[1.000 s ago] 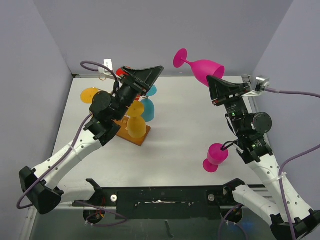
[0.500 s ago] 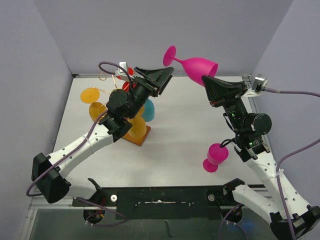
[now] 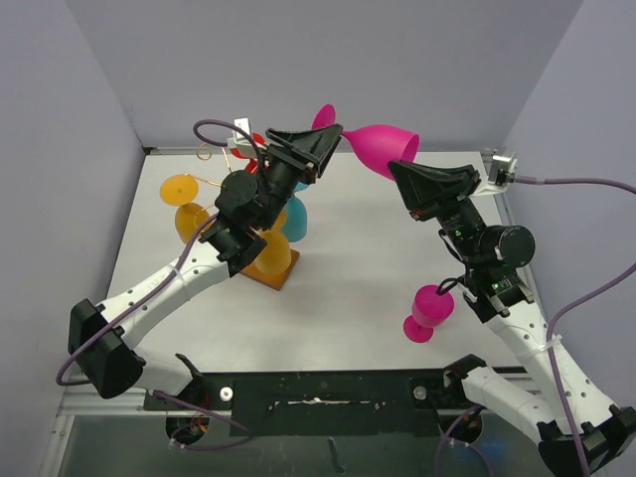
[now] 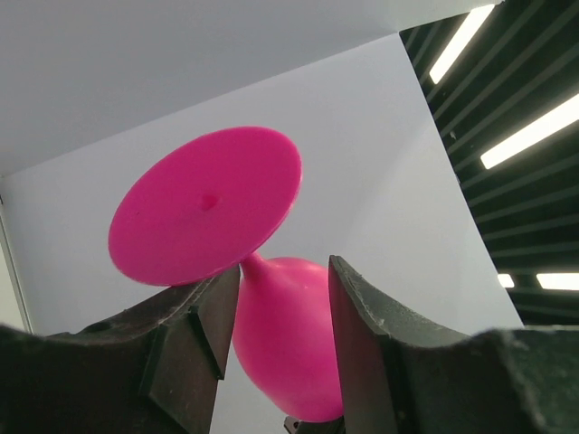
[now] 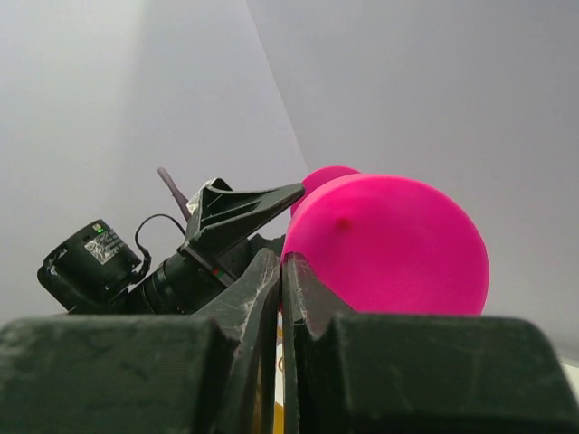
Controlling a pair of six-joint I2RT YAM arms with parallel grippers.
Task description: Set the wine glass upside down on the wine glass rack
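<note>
Up at 12 o'clock, passing the wine glass (image 3: 383,144): clamped by right fingers (image 5: 258,303), sitting between spread left fingers (image 4: 357,316). Next, squeeze the stem, then loosen right.

Found the air over the far side of the table (image 3: 368,238) taken by the wine glass (image 3: 383,147), lying sideways, pinched at its rim by the right gripper (image 5: 281,260). Saw a wide gap on one side of its stem, between the parted fingers of the left gripper (image 4: 282,276). Met the wine glass rack (image 3: 283,276) with yellow glasses (image 3: 270,252) on the left, a second pink glass (image 3: 429,311) near the right arm. Saw bare table between these two.
</note>
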